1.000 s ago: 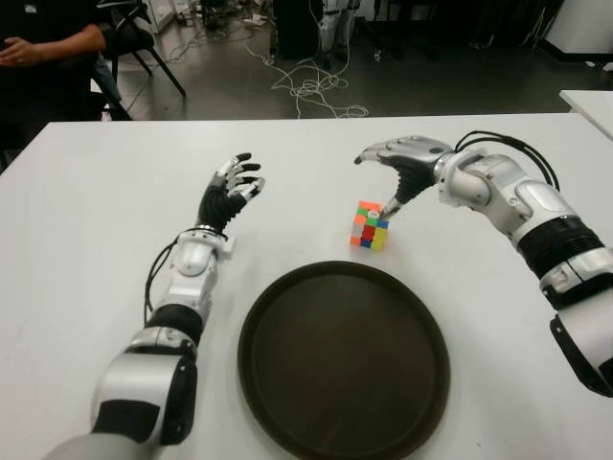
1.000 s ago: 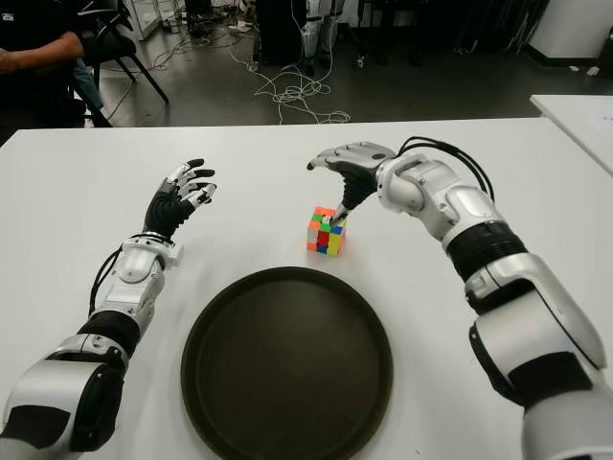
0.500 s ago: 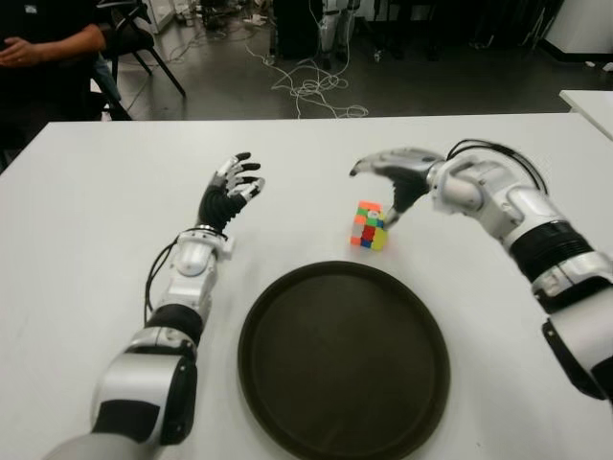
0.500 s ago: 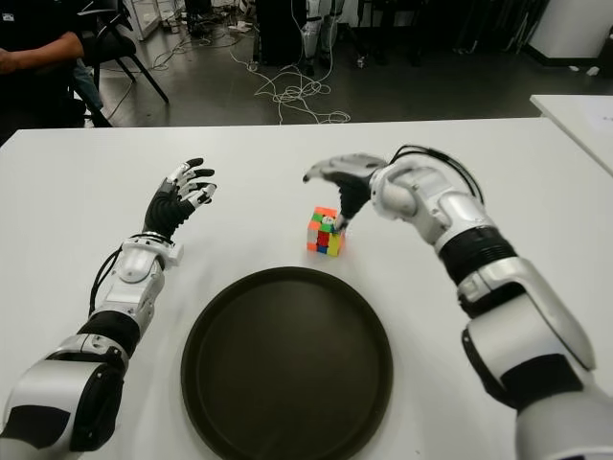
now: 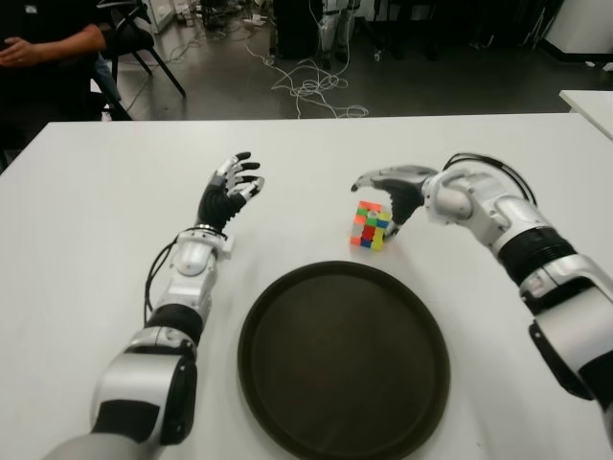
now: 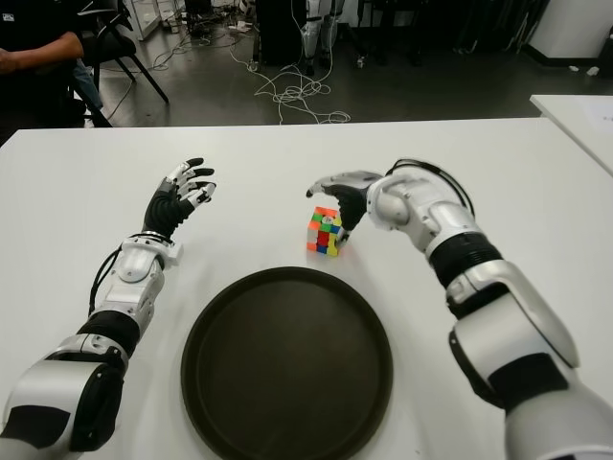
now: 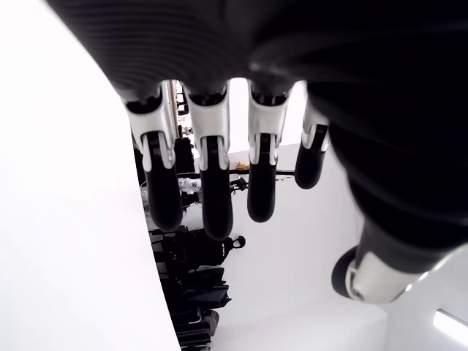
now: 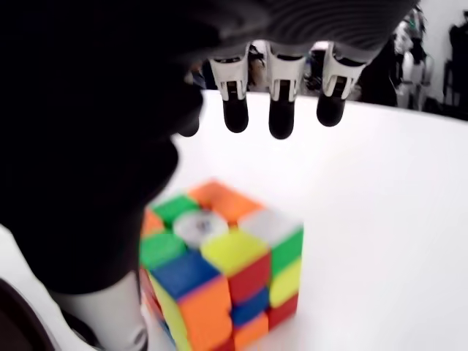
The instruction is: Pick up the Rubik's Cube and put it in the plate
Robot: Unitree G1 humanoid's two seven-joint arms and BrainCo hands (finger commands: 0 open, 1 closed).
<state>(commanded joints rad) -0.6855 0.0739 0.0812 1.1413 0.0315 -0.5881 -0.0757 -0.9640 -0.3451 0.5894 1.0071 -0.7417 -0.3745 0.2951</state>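
Step in hand, by the look of it: closing on the Rubik's Cube (image 5: 370, 225), not yet gripped. Best done by lowering the right hand (image 5: 395, 188) a little more so the cube sits deep in the span, then curling the fingers (image 8: 280, 108) onto the far face and the thumb (image 8: 110, 322) onto the near face together, squarely on flat sides rather than on a corner, to keep the cube from twisting or skating across the desk (image 5: 96, 182). Lift straight up only once both sides press firmly; then carry toward the near edge of the desk to the plate (image 5: 287, 383) and set down well inside the rim.

Cube standing on the desk about midway across it, just beyond the far rim of the dark round plate, apart from the rim. Right hand arched over and just behind the cube, spread wide and holding nothing. In the right wrist view, three fingertips hanging past the cube's far side with bare desk showing between them and it, thumb low beside the near face; contact there cannot be told.

Left hand (image 5: 230, 192) raised over the desk toward its left side, well apart from the cube, fingers loosely extended and empty.
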